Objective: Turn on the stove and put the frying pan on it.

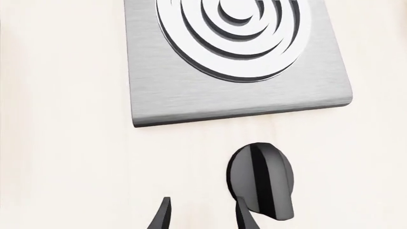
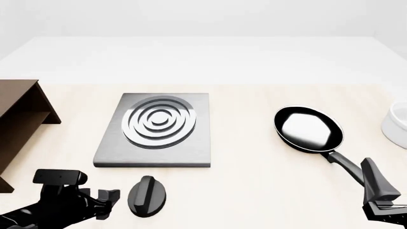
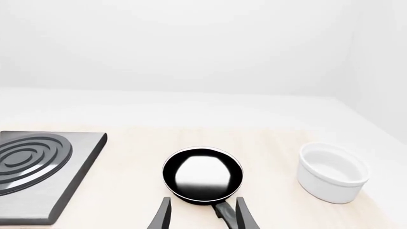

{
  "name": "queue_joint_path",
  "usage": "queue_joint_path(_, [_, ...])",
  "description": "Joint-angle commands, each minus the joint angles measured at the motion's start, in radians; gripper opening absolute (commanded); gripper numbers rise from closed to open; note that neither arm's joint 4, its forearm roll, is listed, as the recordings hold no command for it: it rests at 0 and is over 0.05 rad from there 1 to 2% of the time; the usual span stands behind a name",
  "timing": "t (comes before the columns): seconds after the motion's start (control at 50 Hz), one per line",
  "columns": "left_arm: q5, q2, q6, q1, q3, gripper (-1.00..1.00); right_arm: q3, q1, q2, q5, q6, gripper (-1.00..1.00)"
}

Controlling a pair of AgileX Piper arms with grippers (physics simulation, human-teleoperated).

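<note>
The stove is a flat grey slab with silver burner rings, lying left of the table's centre. Its black oval knob sits apart, just in front of the slab. My left gripper is low beside the knob's left side and open; in the left wrist view one finger overlaps the knob. The black frying pan rests on the table to the right, its handle pointing toward my right gripper. That gripper is open, with the handle's end outside its grasp.
A brown wooden box stands at the left edge of the table. A white cup sits to the right of the pan, near the table's right edge. Bare light tabletop lies between the stove and the pan.
</note>
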Motion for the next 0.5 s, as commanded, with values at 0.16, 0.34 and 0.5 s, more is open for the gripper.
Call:
queue_joint_path(0.16, [-0.228,0.176,-0.167,-0.110,0.062,1.00,-0.001,-0.012,0.045,-0.030,-0.017,1.00])
queue_joint_path(0.34, [-0.314,0.183,-0.283,-0.177,0.077,1.00,-0.001,-0.016,0.030,-0.012,-0.016,1.00])
queue_joint_path(0.5, [-0.713,0.495,-0.462,-0.248,0.122,1.00,-0.001,-0.020,0.059,-0.034,-0.008,1.00])
